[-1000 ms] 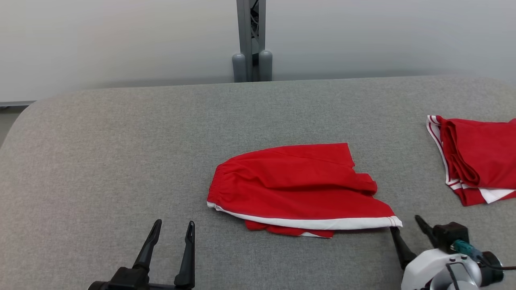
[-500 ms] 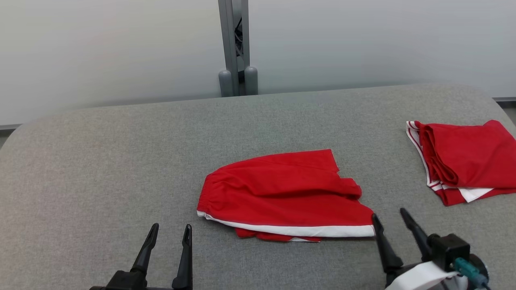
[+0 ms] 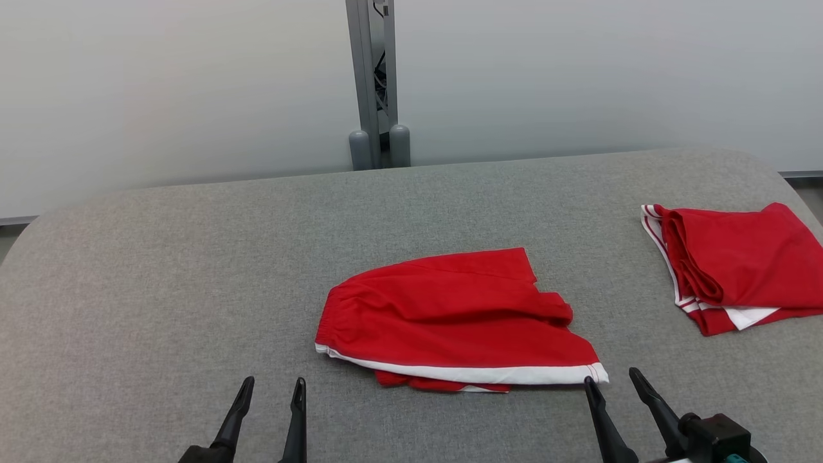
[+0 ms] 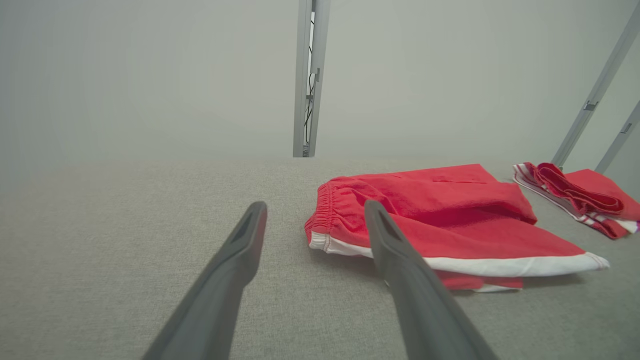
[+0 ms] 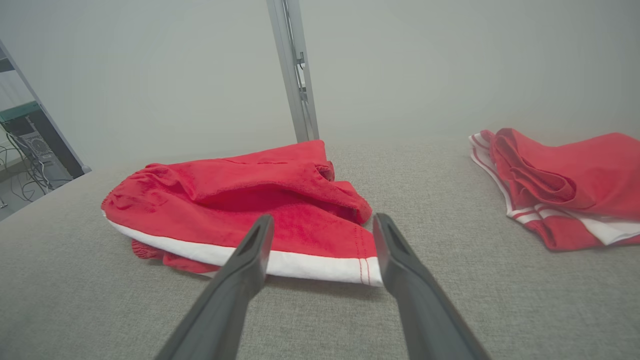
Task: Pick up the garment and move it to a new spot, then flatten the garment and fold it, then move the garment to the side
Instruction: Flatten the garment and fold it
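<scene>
Centrally, you see the red garment [image 3: 450,321] lying folded over on the grey padded table [image 3: 161,257], its white hem band facing the robot. Your right gripper [image 3: 611,377] sits at 5 o'clock from the garment, jaws spread wide and empty. It stands just beside the hem's right corner, and you cannot tell whether they touch. In the right wrist view that white-banded corner shows between the two fingers. Your left gripper [image 3: 273,382] sits at 7 o'clock from the garment, jaws likewise wide and empty, apart from the cloth. A second red garment [image 3: 739,270] lies at 3 o'clock, well apart.
</scene>
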Controlling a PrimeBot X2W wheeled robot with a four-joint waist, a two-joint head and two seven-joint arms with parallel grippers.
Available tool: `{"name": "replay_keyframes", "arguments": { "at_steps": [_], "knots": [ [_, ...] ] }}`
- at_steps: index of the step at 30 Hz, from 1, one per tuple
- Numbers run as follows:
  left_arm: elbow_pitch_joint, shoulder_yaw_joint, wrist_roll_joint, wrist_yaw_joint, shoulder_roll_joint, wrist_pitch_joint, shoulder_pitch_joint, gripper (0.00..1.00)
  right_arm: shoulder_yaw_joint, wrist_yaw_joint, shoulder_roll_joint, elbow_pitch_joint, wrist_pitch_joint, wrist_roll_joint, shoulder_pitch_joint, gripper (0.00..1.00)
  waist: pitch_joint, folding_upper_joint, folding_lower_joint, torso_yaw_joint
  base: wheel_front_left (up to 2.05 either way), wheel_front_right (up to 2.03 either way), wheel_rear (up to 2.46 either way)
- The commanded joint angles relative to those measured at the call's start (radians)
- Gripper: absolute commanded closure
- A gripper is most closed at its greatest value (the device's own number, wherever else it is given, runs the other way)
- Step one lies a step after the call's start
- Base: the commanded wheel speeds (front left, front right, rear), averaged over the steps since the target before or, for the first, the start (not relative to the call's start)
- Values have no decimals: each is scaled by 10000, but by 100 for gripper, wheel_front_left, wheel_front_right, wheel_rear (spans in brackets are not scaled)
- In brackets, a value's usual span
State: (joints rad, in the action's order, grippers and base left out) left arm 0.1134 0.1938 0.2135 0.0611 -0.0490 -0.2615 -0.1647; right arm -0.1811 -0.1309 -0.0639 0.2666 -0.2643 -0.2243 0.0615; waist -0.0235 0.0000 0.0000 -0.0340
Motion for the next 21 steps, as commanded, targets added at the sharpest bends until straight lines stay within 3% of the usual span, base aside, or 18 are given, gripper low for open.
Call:
{"name": "replay_keyframes", "arguments": {
  "at_steps": [1,8,21],
  "knots": [
    [38,-26,-29,-62,-34,-32,-36,0,9,3,-20,-31,-10,-38,34,0,-15,0,0,2,0,0,0],
    [782,104,-132,-334,-33,-32,284,0,-50,3,-32,19,-10,-19,-8,0,31,0,0,25,0,0,0],
    [5047,235,-332,-1261,-47,-32,3530,0,-512,3,-237,53,-10,-143,-671,0,768,0,0,-211,0,0,0]
  ]
}}
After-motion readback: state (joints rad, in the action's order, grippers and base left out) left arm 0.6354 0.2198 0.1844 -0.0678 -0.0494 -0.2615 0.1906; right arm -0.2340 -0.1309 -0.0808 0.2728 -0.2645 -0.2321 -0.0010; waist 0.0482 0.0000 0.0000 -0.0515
